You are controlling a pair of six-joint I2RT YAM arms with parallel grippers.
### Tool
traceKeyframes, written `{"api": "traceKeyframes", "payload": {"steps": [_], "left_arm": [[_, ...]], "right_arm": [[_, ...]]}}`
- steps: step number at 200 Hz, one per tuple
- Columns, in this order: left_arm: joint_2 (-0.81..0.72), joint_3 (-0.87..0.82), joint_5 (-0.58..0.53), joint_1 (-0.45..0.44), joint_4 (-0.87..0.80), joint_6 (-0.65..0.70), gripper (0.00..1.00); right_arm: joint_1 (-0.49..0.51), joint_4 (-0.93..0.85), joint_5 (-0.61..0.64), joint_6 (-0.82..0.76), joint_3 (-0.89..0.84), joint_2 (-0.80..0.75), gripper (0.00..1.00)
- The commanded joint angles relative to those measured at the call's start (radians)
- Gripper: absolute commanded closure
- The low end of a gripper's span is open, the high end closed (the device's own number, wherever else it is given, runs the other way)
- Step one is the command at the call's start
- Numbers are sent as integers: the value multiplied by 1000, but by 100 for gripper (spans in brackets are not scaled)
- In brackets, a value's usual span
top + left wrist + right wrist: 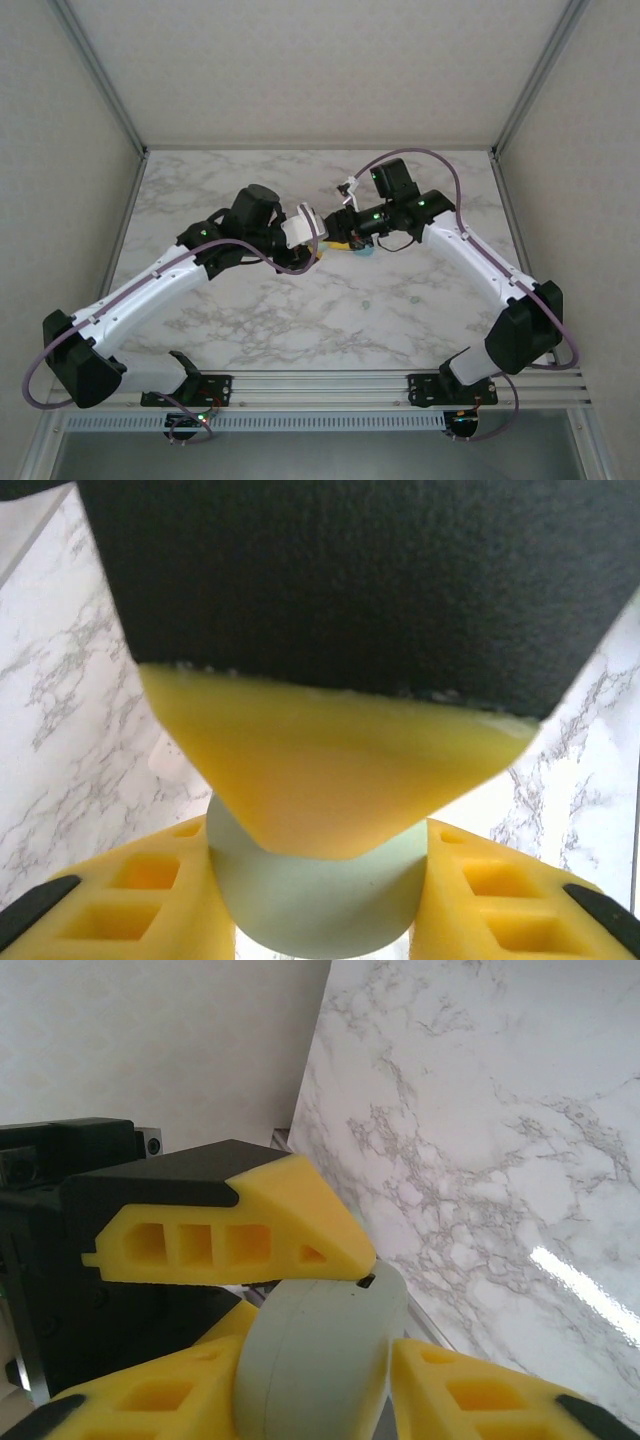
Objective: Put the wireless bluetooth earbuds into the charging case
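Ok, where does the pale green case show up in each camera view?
Left wrist: pale green case bottom centre, between yellow fingers.
Right wrist: case bottom centre, between yellow fingers.
Top external: too small to tell, where left pincer meets right pincer.
Shared landmark: the marble table.

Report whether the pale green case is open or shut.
Looks shut: the case shows one smooth rounded body, no lid lifted.

The case is pale green, fingers yellow (black-backed), table grey-veined white.
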Motion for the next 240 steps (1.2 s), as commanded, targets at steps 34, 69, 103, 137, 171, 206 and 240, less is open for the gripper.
{"api": "traceKeyframes", "payload": {"steps": [34, 69, 103, 137, 171, 206, 240], "left_arm": [[2, 42, -44, -12, -11, 5, 75], [-34, 6, -87, -11, 49, -22, 48], [-161, -165, -2, 60, 309, -142, 32], [-281, -390, 160, 199, 766, -392, 28], [-263, -404, 208, 206, 906, -448, 27], [-190, -400, 270, 200, 1058, -517, 27], [-133, -364, 285, 187, 1091, -495, 27]], "right_arm": [[13, -76, 47, -35, 43, 8, 73], [4, 17, 20, 4, 36, -23, 79], [-77, 300, -120, 178, -67, -92, 81], [-144, 593, -235, 406, -150, -138, 82], [-158, 858, -260, 647, -193, -140, 83], [-158, 1093, -235, 873, -218, -114, 84], [-150, 1273, -204, 1065, -247, -82, 84]]}}
